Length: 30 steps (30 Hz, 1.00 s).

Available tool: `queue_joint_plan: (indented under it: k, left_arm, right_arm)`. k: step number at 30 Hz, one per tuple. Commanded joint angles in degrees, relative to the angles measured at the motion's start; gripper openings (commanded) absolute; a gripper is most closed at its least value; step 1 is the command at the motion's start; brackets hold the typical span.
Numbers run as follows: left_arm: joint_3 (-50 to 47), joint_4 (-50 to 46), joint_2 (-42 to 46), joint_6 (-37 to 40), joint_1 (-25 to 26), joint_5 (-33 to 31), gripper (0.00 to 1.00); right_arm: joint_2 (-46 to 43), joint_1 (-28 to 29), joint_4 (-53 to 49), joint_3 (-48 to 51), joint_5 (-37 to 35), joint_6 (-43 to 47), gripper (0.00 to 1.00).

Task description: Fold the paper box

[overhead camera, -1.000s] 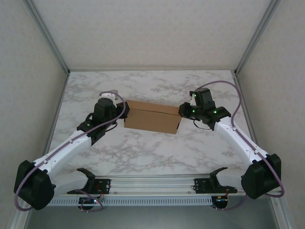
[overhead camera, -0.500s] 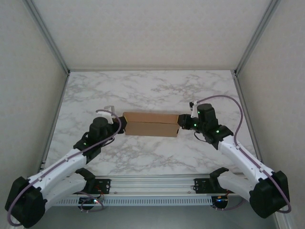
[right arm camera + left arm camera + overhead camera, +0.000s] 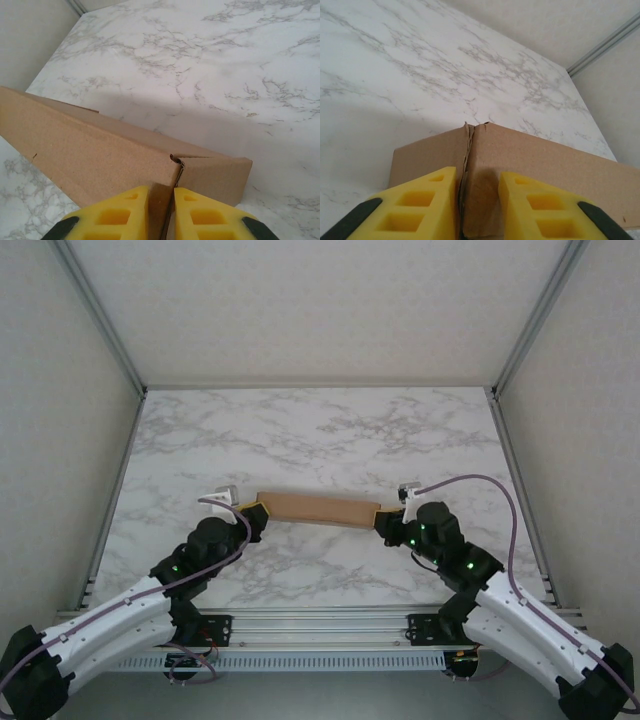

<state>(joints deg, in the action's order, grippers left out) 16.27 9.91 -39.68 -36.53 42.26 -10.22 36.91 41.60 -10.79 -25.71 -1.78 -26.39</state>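
The right tool (image 3: pixel 161 194) pinches a thin end flap of the paper box (image 3: pixel 318 508). The left tool (image 3: pixel 477 176) straddles the opposite end seam, jaws apart. The box lies mid-tabletop (image 3: pixel 330 430) between them. It is probably light, stiff across its panels and crushable, so it is best gripped at flap edges near the creases.

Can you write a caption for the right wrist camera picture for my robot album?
Yellow fingers pinch one end of the brown paper box, marble table beyond.

matt brown cardboard paper box (image 3: pixel 318 508) (grainy, fibrous face) on a smooth, marble-look table (image 3: pixel 330 430).
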Motion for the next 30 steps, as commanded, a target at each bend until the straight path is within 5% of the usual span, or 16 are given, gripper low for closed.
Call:
queue_joint_plan:
  k: [1,10,17,22,30]
  left_arm:
    - [-0.9,-4.8,-2.4,-4.4,3.2,5.1,0.29]
    - [-2.2,-9.3,0.0,-10.9,5.0,3.7,0.37]
    - [-0.7,-11.2,-1.3,-9.7,5.1,4.0,0.67]
    - [2.9,-13.7,-5.3,-7.3,5.0,4.5,0.68]
    - [4.4,-9.5,-13.4,-4.4,-1.1,6.7,0.67]
  right_arm:
    - [-0.4,2.9,-3.6,2.8,2.1,-0.6,0.19]
    - [-3.5,3.6,-5.9,5.1,2.6,-2.6,0.22]
    - [-3.3,3.7,-8.6,5.2,0.7,-3.5,0.44]
    - [-0.6,3.6,-11.0,3.8,-1.0,-4.8,0.49]
    - [16.0,2.5,-14.7,-4.5,-3.3,-7.0,0.49]
